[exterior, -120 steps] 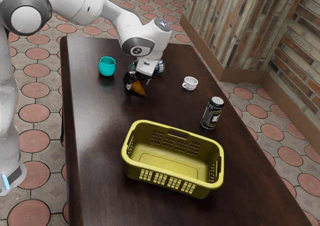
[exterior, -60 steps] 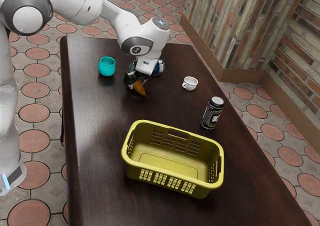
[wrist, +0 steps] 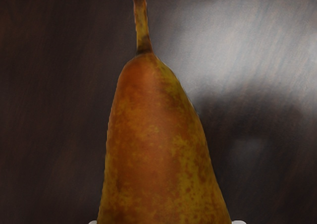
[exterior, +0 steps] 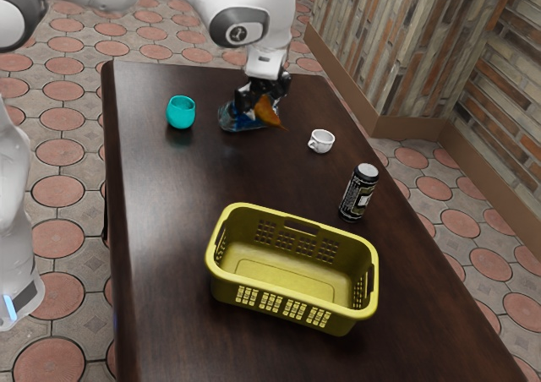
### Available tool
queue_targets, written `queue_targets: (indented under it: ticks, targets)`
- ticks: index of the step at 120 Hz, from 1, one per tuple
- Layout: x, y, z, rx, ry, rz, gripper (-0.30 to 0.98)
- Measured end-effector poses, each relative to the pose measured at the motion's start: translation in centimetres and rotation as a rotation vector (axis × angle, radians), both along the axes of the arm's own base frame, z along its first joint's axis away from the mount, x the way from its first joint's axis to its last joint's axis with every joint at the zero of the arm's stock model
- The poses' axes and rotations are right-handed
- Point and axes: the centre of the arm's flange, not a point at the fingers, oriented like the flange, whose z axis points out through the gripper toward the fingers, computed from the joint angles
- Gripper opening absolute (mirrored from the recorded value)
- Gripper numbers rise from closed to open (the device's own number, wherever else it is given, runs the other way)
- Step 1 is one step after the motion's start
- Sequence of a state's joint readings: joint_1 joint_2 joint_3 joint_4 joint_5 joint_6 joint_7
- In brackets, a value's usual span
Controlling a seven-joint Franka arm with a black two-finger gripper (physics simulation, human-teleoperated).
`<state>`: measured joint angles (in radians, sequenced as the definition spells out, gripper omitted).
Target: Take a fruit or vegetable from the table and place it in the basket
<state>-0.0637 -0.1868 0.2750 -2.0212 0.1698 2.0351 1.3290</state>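
Exterior view, gripper [exterior: 261, 103] clenched around a pear [exterior: 270, 115], yellow basket [exterior: 287, 282] (inner floor showing), teal cup [exterior: 180, 114], white mug [exterior: 320, 143]

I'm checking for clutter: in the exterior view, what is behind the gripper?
Part of a blue object shows there; the gripper and pear cover the rest, so its full shape is unclear.
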Motion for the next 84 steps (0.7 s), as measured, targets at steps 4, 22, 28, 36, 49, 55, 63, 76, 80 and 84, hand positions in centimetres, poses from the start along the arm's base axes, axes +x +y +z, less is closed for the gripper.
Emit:
queue_targets:
  ticks: [4, 22, 28, 36, 49, 55, 63, 76, 80, 84]
  targets:
    - [-0.2, -1.6, 1.3, -0.023, -0.018, -0.020, 0.23]
    - [-0.5, -11.2, 4.5, -0.100, -0.049, -0.165, 0.23]
    - [-0.5, -15.5, 5.3, -0.116, -0.055, -0.233, 0.24]
    - [-0.5, -20.4, 5.4, -0.132, -0.047, -0.308, 0.24]
    - [1.1, -27.9, 3.2, -0.151, 0.003, -0.420, 0.24]
    - [2.8, -31.8, 2.3, -0.170, 0.020, -0.478, 0.24]
    - [4.5, -36.7, 0.8, -0.205, 0.044, -0.550, 0.24]
    - [7.5, -38.7, -1.2, -0.241, 0.065, -0.568, 0.24]
    - [8.2, -38.5, -1.3, -0.247, 0.064, -0.563, 0.24]
    - [8.8, -38.5, -1.4, -0.251, 0.062, -0.559, 0.24]
